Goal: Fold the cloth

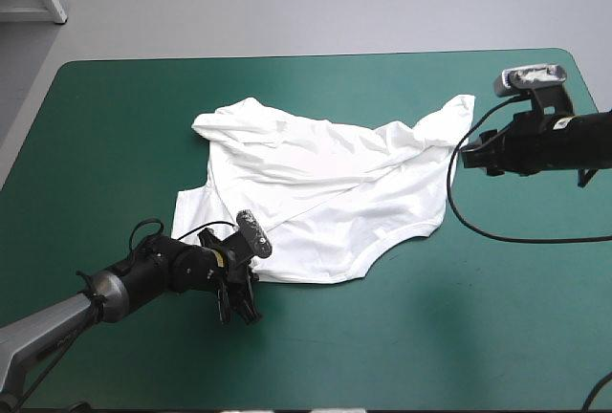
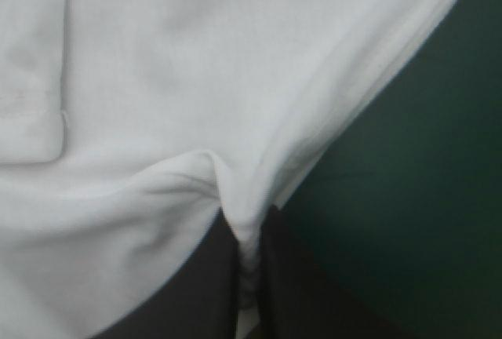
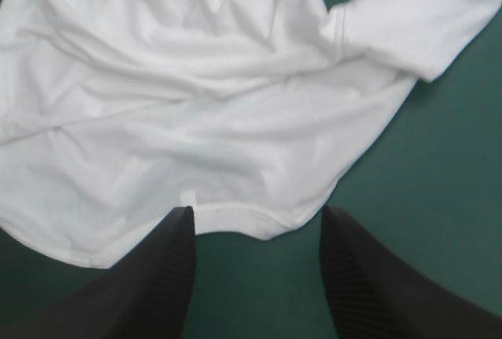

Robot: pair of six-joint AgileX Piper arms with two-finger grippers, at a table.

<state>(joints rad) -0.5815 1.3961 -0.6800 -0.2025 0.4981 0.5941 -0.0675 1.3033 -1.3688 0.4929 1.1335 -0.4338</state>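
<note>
The white T-shirt [image 1: 325, 193] lies loosely spread and creased on the teal-green cover [image 1: 440, 336], one sleeve reaching toward the far right. My left gripper [image 1: 247, 284] sits at the shirt's near left edge. In the left wrist view it [image 2: 249, 229] is shut on a pinched ridge of the T-shirt [image 2: 196, 80]. My right gripper [image 1: 469, 157] hovers beside the right-hand sleeve. In the right wrist view it [image 3: 256, 213] is open, with the hem of the T-shirt [image 3: 196, 103] just ahead of its fingertips and nothing between them.
Teal-green cover [image 3: 423, 198] shows on every side of the shirt, widest along the near edge and at the far left. The table's far edge runs a little beyond the shirt.
</note>
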